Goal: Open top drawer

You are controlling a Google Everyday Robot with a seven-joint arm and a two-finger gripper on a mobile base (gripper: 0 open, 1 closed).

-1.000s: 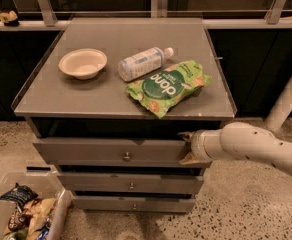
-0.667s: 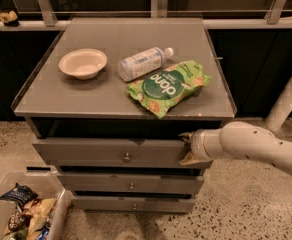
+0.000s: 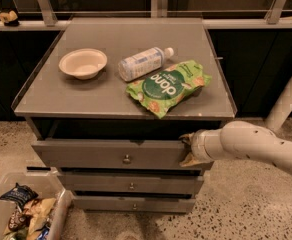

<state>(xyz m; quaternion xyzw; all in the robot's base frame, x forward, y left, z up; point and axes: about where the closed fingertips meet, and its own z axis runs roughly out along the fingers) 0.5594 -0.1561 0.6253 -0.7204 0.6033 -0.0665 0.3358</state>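
The top drawer [image 3: 101,154] is the widest grey front, with a small round metal knob [image 3: 127,159] at its centre. It stands pulled out a little from under the cabinet top, with a dark gap above its upper edge. My gripper [image 3: 188,150] on the white arm [image 3: 256,146] comes in from the right and sits at the drawer front's right end, touching its top edge. Two narrower drawer fronts [image 3: 131,185] sit below it, each with a similar knob.
On the cabinet top [image 3: 61,96] lie a cream bowl [image 3: 83,63], a plastic bottle [image 3: 143,62] on its side and a green snack bag [image 3: 167,85]. A clear bin [image 3: 21,211] with snack packets stands on the floor at the lower left. A white post [image 3: 288,96] stands at the right.
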